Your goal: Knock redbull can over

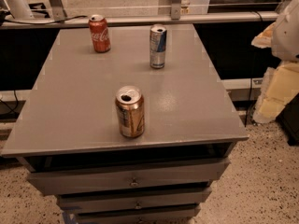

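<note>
The redbull can (158, 46) is slim, silver and blue, and stands upright at the far middle of the grey table top (70, 101). My arm shows as a white and cream shape at the right edge of the view. The gripper (276, 94) hangs there beside the table, well to the right of the redbull can and touching nothing on the table.
A red cola can (99, 33) stands upright at the far left of the table. A wider gold-brown can (129, 112) stands upright near the front edge. Drawers (131, 181) sit below the top. A rail and a counter run behind the table.
</note>
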Robot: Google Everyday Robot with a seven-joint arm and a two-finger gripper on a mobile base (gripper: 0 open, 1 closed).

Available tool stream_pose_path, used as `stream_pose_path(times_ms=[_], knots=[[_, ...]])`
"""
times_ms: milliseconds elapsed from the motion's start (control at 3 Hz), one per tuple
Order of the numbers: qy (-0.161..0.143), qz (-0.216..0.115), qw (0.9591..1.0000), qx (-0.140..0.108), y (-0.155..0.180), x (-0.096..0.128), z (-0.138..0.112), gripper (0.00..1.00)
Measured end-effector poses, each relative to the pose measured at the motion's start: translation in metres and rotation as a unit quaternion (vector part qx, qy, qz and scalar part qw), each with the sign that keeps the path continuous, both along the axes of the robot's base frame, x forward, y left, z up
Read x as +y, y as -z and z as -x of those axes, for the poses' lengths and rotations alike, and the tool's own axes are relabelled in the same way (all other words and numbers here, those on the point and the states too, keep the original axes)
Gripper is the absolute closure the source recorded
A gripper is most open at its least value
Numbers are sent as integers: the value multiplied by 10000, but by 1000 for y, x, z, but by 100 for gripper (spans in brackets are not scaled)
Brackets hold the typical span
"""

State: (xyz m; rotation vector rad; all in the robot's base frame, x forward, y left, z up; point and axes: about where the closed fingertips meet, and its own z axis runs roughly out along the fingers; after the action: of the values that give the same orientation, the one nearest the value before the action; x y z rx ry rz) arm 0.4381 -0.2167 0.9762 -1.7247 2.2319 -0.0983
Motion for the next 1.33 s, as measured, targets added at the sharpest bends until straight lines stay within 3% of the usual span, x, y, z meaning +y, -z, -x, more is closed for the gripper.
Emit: stream_pose_path(times_ms=[333,667,1000,1333], knots=[[0,0,10000,-1,0,0,0,0],[-128,-112,9997,-147,-4,8,-17,0],[-356,-415,9977,-390,7,33,-55,0],[-428,-904,9932,-602,26,66,-102,0]])
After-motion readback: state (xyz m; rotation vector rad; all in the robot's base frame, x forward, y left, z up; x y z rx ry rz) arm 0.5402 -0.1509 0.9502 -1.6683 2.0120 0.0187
